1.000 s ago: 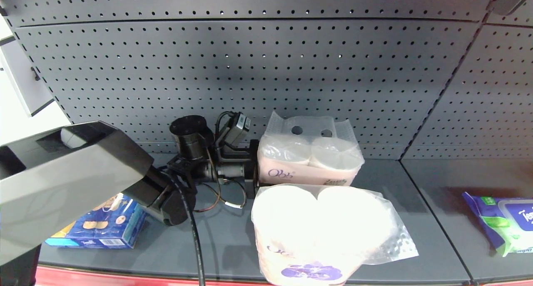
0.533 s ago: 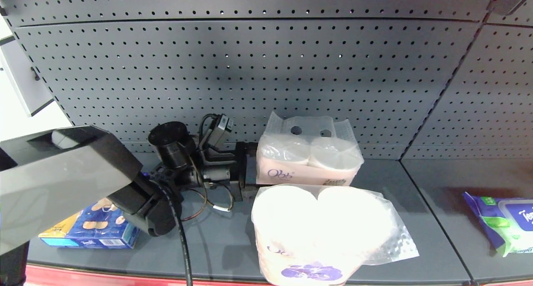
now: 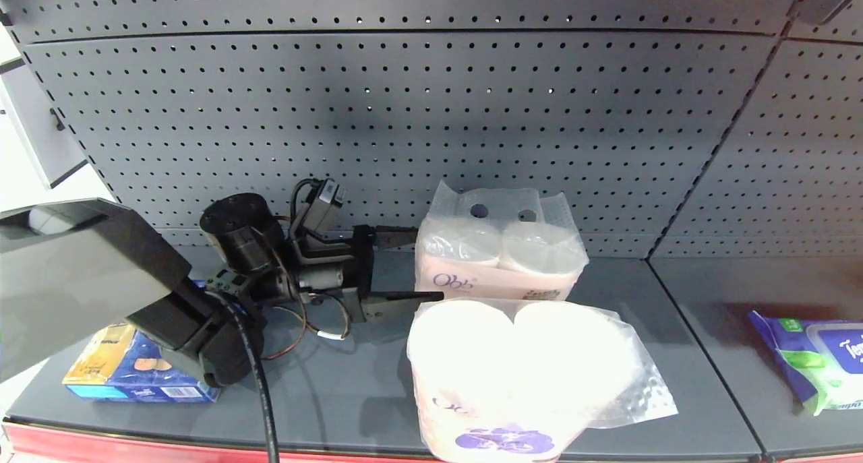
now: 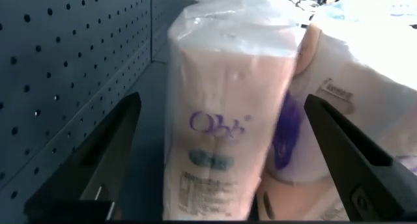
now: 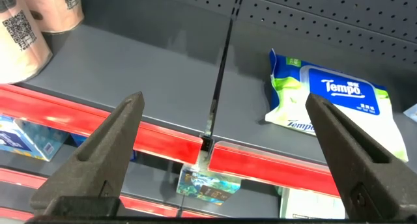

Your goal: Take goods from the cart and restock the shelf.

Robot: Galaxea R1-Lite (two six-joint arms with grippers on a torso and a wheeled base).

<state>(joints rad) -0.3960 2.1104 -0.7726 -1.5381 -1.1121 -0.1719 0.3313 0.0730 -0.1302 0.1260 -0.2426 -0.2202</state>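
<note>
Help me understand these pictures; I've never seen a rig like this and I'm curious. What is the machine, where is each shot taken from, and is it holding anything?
It is a two-armed robot stocking a shop shelf. The wide picture comes from a camera on its head. The other two come from cameras on its wrists, each looking out between a claw's two fingers.

On the shelf are a rear pack of toilet rolls, a front pack of toilet rolls, a blue box on the left and a pack of wipes on the right.

The left gripper is open, and the rear pack stands between its fingers with gaps on both sides. The right gripper is open in front of the shelf, holding nothing.
</note>
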